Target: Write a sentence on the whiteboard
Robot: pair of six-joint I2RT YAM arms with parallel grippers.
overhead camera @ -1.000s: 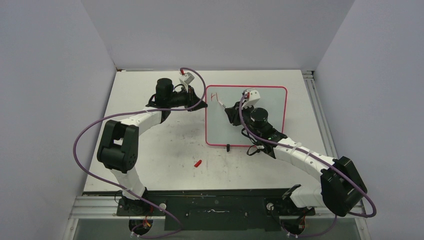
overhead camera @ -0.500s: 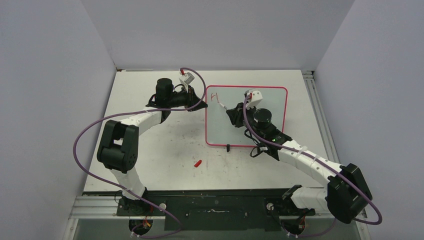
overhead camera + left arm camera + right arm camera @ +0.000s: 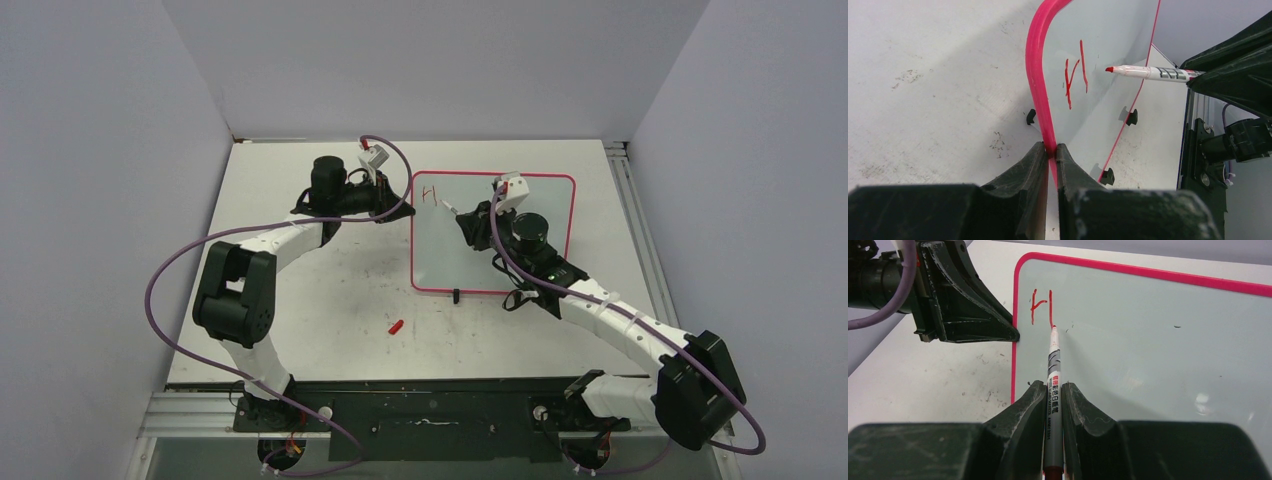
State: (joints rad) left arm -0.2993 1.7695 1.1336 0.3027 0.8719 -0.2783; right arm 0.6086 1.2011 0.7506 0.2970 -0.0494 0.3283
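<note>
The whiteboard [image 3: 520,215] is tilted up at the table's back right, pale with a pink-red rim [image 3: 1037,75]. Only a red "H" [image 3: 429,194] of the sentence is written, near its top left corner; it shows in the left wrist view [image 3: 1074,75] and the right wrist view [image 3: 1041,307]. My left gripper [image 3: 1052,149] is shut on the board's left rim. My right gripper [image 3: 1053,390] is shut on a grey whiteboard marker [image 3: 1053,375], whose red tip [image 3: 1053,328] sits just below the right stroke of the H. The marker [image 3: 1153,73] also shows in the left wrist view.
A red marker cap [image 3: 396,326] lies on the scuffed white tabletop [image 3: 330,290] near the front. Black clip feet [image 3: 455,295] stick out from the board's edges. Grey walls close in the table on three sides. A metal rail [image 3: 635,215] runs along the right edge.
My right arm has shifted slightly back and right, and the marker tip has lifted away from the H. The left arm and the board have not moved.
</note>
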